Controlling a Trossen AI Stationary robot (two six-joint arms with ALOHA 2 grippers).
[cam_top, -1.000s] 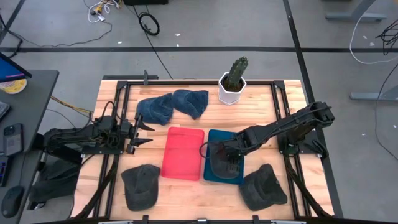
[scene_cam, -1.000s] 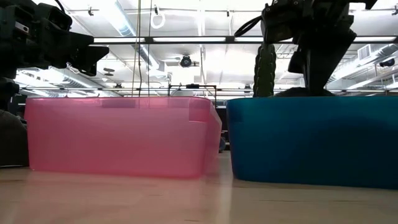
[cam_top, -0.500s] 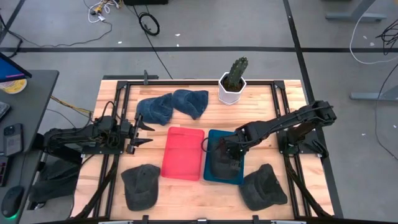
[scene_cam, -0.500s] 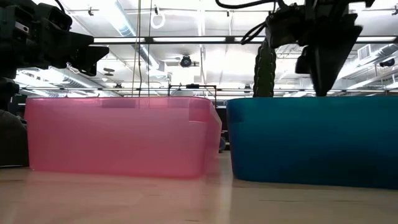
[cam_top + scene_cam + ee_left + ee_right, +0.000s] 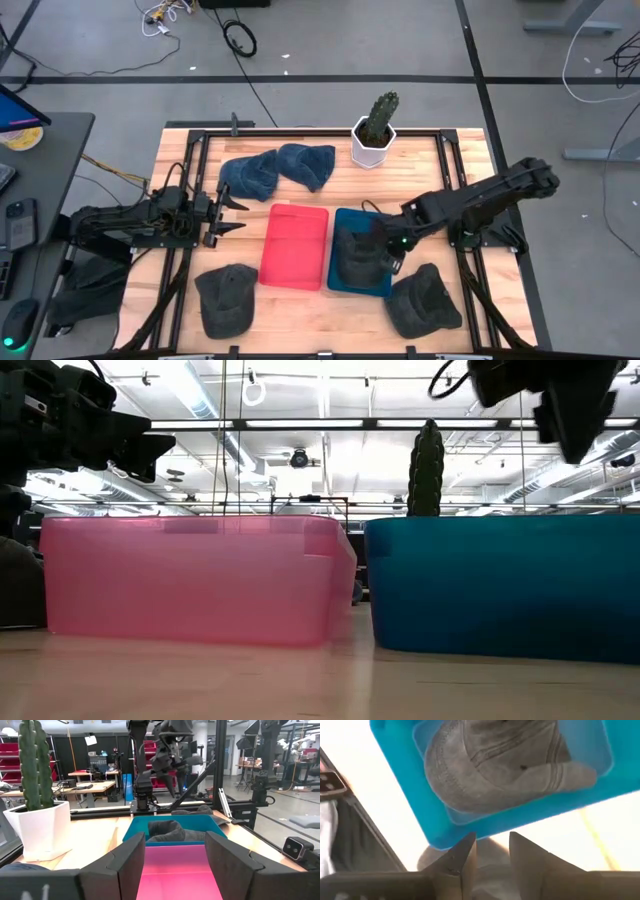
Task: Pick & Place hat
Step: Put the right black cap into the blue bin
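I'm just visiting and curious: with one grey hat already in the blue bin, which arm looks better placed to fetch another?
Probably the right. Its gripper, empty and open, hovers by the blue bin near a grey hat. The left gripper waits at the left edge.

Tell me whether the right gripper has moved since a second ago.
Yes. In the high view the right gripper has pulled back from over the blue bin toward its right edge, leaving a grey hat inside.

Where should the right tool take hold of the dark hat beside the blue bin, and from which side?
Grip the dark hat at its raised crown, coming straight down from above: it lies flat on the table next to the blue bin, so its sides are low.
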